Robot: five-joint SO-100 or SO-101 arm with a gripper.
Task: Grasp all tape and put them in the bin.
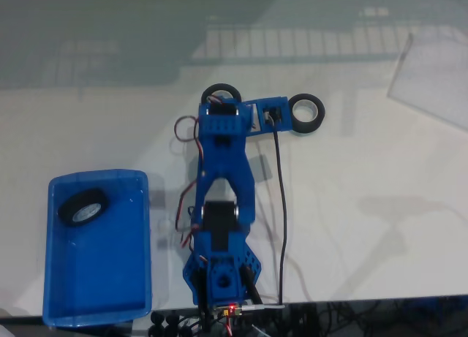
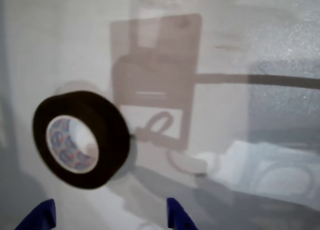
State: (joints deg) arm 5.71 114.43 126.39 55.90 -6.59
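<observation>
Fixed view, left to right: bin [image 1: 99, 308] on bench [image 1: 380, 227], one tape roll [image 1: 83, 206] lying inside. Second roll [image 1: 220, 94] just past arm [image 1: 223, 183], partly hidden. Third roll [image 1: 306, 112] right of it.

Wrist view: roll [image 2: 80, 138] flat on bench, fingers [image 2: 111, 217] spread open, empty, tips short of it. We judge: shift left to centre roll, straddle its wall, descend fully, then close.

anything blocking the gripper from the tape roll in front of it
Nothing visible. In the wrist view the gripper is open, and bare table lies between its fingertips and the tape roll just ahead.
</observation>
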